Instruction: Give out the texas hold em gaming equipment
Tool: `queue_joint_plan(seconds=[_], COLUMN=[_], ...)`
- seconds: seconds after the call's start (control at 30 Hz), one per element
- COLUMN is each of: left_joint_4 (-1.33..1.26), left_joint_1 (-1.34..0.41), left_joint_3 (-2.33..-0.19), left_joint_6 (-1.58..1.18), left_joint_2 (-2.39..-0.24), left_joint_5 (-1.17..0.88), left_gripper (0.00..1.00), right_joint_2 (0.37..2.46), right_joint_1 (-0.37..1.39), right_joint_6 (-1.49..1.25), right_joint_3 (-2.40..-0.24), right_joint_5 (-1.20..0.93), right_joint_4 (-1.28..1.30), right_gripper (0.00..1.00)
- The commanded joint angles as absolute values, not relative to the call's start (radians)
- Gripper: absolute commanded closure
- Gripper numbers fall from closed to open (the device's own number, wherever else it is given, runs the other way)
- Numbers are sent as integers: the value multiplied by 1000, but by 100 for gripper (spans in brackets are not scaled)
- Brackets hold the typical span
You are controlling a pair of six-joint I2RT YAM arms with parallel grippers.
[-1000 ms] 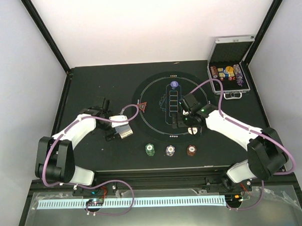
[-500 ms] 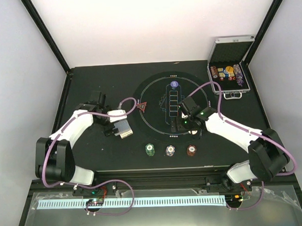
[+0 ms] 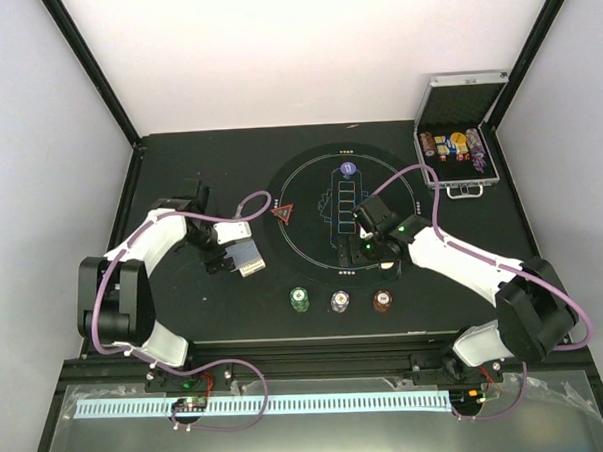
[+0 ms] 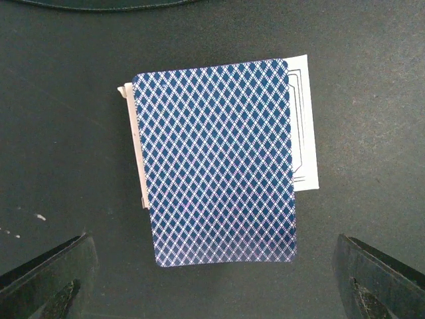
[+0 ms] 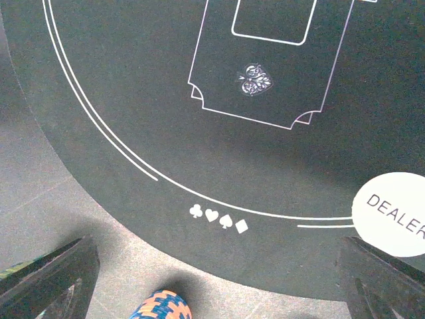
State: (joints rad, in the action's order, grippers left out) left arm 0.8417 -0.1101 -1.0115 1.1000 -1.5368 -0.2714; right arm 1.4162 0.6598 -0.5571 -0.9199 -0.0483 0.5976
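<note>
Round mat [image 3: 302, 184] mid-table. Left gripper [image 4: 214, 249] fingers spread wide, clear of the card deck [image 4: 212, 159] lying left of the mat; right gripper [image 5: 216, 242] fingers spread, empty, over the mat's near edge beside the dealer button [image 5: 392, 212]. Three chips [image 3: 339, 300] in a row near of the mat, red triangular marker [image 3: 282, 213] at its left edge.

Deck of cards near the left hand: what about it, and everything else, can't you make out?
- Left wrist view: the deck lies back up, faces hidden; it covers most of a white card.
- Right wrist view: the dealer button is cut by the right edge, an orange-blue chip by the bottom edge.
- Top view: the case's chip rolls are too small to count.
</note>
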Motion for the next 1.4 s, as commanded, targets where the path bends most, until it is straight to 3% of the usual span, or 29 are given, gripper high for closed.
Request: queue_joint_plan(seconds=[0.0, 1.37], left_joint_4=[861, 777], left_joint_1=[-106, -105], left_joint_3=[-1048, -1017], left_joint_6=[1122, 1076], left_joint_2=[-1567, -1682], left_joint_5=[-309, -301], left_gripper=[1, 1], right_joint_2=[1393, 1416], right_joint_1=[671, 696], right_joint_6=[-566, -566], right_joint_3=[-928, -973], right_joint_5=[-58, -58], right_joint_4=[592, 616], right_gripper=[0, 0])
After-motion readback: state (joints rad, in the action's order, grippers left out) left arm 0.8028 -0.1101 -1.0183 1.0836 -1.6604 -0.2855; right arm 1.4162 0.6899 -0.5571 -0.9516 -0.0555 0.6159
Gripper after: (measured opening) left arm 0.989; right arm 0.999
